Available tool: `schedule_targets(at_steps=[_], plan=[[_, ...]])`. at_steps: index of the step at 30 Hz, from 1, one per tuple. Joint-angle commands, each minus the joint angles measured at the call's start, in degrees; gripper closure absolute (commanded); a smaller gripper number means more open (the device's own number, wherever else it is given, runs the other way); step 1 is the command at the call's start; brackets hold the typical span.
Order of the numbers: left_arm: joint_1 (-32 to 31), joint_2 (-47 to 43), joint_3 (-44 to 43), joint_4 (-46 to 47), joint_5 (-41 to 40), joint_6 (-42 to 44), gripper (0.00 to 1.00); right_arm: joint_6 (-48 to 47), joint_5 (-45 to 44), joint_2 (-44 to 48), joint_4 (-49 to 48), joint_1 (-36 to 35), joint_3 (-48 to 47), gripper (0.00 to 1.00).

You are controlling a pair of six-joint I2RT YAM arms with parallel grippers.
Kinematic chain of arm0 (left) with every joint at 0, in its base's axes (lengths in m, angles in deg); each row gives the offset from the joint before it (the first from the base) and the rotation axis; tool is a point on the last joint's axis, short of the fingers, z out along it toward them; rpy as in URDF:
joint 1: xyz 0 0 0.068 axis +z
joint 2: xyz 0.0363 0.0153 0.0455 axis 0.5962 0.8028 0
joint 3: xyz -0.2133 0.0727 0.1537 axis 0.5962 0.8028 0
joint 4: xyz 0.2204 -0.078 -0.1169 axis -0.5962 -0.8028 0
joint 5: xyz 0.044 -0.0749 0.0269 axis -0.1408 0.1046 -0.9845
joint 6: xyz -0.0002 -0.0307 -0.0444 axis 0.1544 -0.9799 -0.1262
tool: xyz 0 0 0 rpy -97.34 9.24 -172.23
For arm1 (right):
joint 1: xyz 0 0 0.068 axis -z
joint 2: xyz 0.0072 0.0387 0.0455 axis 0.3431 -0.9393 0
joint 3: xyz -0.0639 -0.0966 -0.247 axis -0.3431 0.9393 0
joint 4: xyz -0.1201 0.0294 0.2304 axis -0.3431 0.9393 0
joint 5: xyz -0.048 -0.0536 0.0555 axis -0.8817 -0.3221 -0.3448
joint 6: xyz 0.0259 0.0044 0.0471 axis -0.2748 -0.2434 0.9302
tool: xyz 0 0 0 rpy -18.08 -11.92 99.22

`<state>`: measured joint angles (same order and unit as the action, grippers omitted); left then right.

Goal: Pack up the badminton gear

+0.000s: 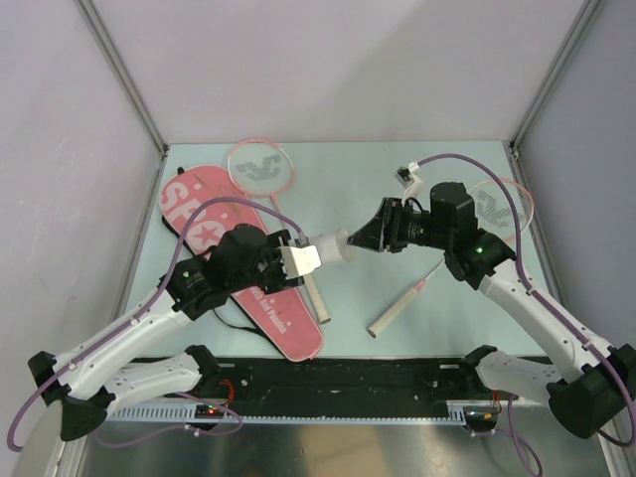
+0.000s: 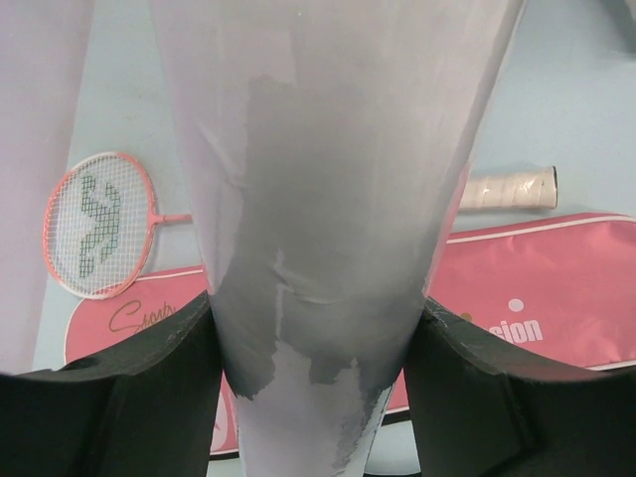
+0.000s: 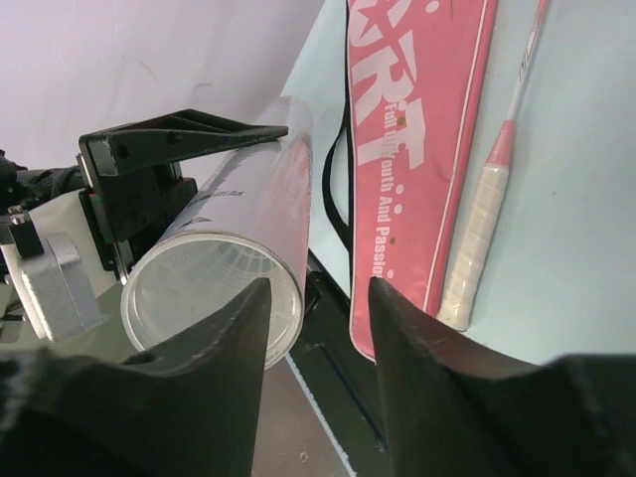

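Top external view gives us the left end effector (image 1: 314,250) pinching the long white tube (image 1: 336,244) level above the counter (image 1: 397,179), its open mouth facing the right end effector (image 1: 360,238), whose fingers stand spread and empty just before the rim. Pale feathers of a shuttlecock (image 3: 227,270) seem to sit inside the tube. We judge shuttlecock loading as the step in hand; next the right arm should back clear, leaving the left-hand racket (image 1: 260,165), the right-hand racket (image 1: 400,308) and the pink bag (image 1: 194,199) to handle.

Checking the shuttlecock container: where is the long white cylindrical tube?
Top view, centre: the long white cylindrical tube is held by the left gripper beside the pink racket-shaped bag, mouth facing the right gripper.
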<state>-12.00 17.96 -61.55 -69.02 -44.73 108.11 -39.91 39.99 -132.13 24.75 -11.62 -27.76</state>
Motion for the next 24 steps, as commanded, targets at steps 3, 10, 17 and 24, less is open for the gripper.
schedule_targets(at_steps=[3,10,17,24], plan=[[-0.5,-0.1,-4.0,4.0,3.3,-0.6,0.5,1.1,0.7,1.6,-3.9,-0.4,1.0,0.47],[-0.5,1.5,-4.9,3.9,4.4,-1.5,0.5,1.4,1.2,1.5,-4.4,-1.1,2.0,0.46],[-0.6,2.8,-6.5,4.0,4.8,-2.6,0.51,1.6,0.3,-0.9,-5.0,-4.5,2.9,0.46],[-0.6,5.4,-10.6,4.6,7.2,-6.3,0.54,6.8,-12.5,-2.2,-6.4,-9.2,4.1,0.45]])
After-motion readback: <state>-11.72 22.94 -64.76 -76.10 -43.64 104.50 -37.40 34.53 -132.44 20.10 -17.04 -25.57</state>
